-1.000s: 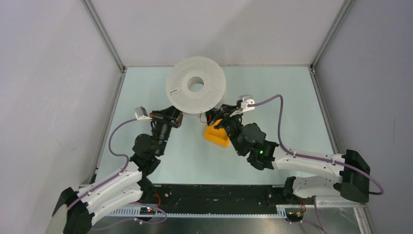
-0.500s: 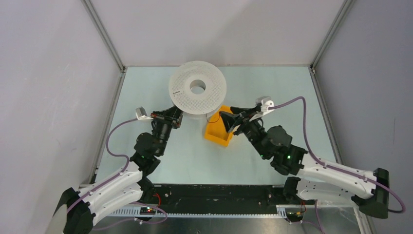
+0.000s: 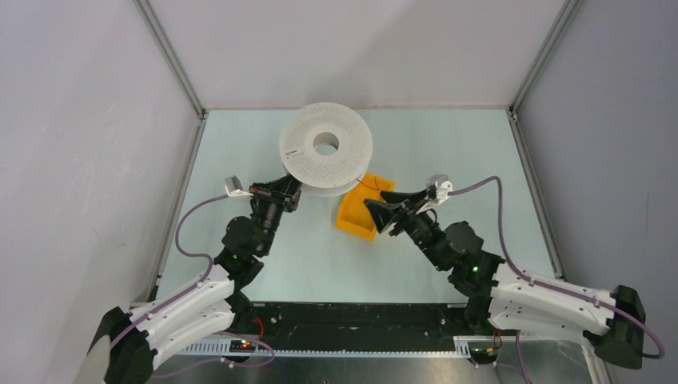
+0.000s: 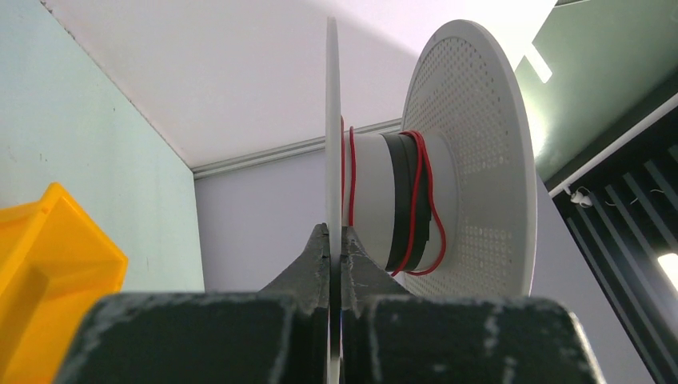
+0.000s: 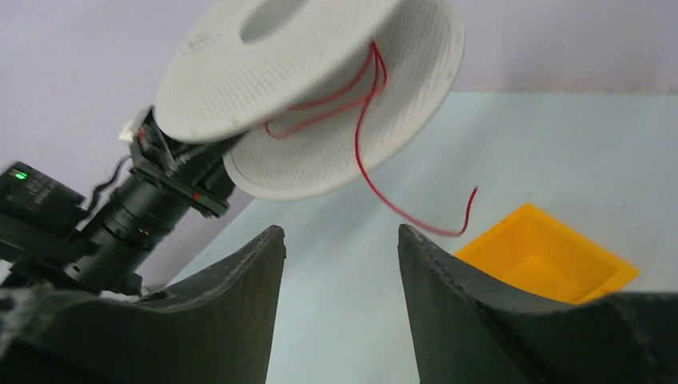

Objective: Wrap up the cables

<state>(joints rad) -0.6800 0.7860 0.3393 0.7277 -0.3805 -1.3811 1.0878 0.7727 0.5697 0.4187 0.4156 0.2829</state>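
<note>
Left gripper (image 4: 336, 234) seen clamped on rim of one spool (image 3: 345, 160) flange, spool held tilted above table (image 3: 464, 152). Cable (image 4: 416, 200) wound in few loose turns round hub, tail seen dangling free below flange toward bin (image 3: 352, 222). Right gripper (image 5: 340, 240) positioned high above bin, jaws parted, nothing gripped, cable tail not touched.
</note>
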